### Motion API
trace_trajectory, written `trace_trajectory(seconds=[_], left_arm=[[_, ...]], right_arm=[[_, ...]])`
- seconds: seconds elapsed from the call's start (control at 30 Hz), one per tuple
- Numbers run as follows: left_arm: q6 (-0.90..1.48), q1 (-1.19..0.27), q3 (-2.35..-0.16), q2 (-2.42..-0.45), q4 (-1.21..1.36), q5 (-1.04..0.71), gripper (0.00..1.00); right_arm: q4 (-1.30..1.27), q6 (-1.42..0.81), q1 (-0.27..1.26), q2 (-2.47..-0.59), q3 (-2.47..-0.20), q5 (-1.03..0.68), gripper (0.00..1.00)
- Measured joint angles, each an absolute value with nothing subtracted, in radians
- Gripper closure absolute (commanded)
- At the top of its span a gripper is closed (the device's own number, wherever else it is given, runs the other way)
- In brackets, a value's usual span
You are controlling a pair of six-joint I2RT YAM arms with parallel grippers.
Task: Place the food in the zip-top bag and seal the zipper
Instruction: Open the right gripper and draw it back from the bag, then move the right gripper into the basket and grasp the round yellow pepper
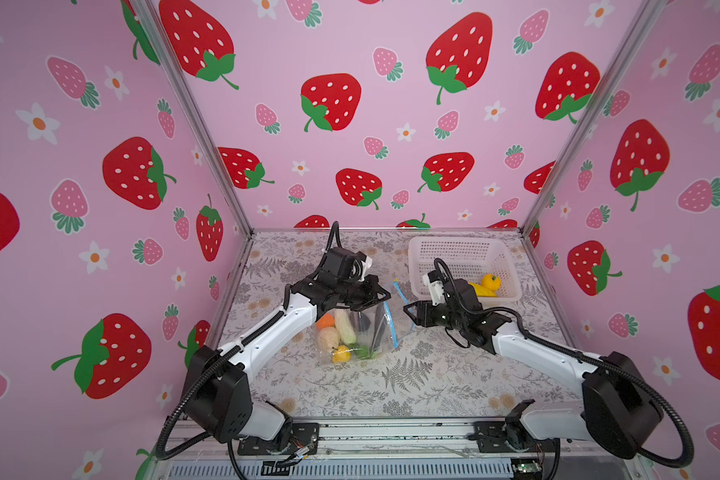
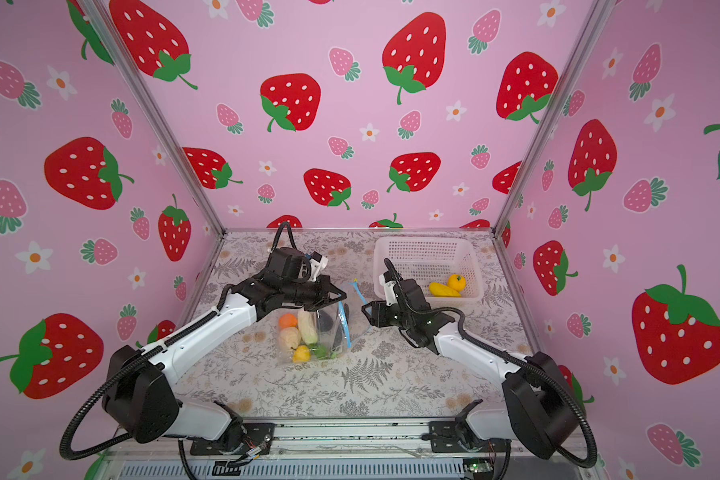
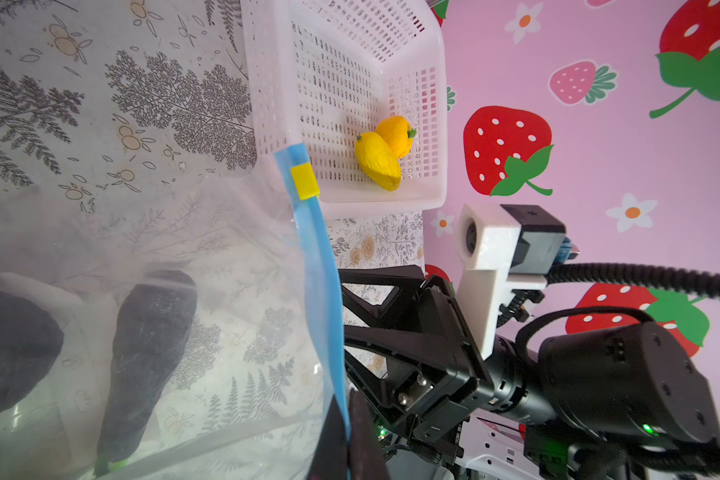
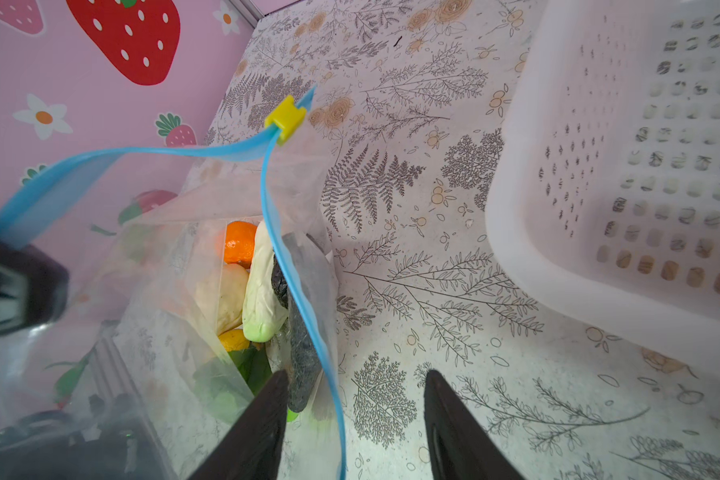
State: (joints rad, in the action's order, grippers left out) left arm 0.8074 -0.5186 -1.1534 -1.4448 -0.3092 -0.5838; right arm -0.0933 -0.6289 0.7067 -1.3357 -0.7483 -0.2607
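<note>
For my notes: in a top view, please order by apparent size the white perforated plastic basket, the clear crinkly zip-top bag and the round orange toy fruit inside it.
1-2. White perforated plastic basket, clear crinkly zip-top bag: alike; left arm hides part of the bag, unranked.
3. Round orange toy fruit.

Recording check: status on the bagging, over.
Left tool shut on zipper edge, holding zip-top bag open; right tool open, empty, at the mouth. Several food pieces bagged, two yellow pieces in basket. Zipper unsealed. Nothing blocking.

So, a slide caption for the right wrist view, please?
Open right gripper at the mouth of a clear plastic zip-top bag holding toy food.
</note>
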Motion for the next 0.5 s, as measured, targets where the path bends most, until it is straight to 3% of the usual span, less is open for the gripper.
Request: trace_trajectory(seconds=[0.5], left_arm=[[0.804,-0.515,-1.141,-1.444,-0.295,-0.594,1.00]], right_arm=[[-0.133,-0.646,0.706,-1.350,-0.748,-0.282,0.72]])
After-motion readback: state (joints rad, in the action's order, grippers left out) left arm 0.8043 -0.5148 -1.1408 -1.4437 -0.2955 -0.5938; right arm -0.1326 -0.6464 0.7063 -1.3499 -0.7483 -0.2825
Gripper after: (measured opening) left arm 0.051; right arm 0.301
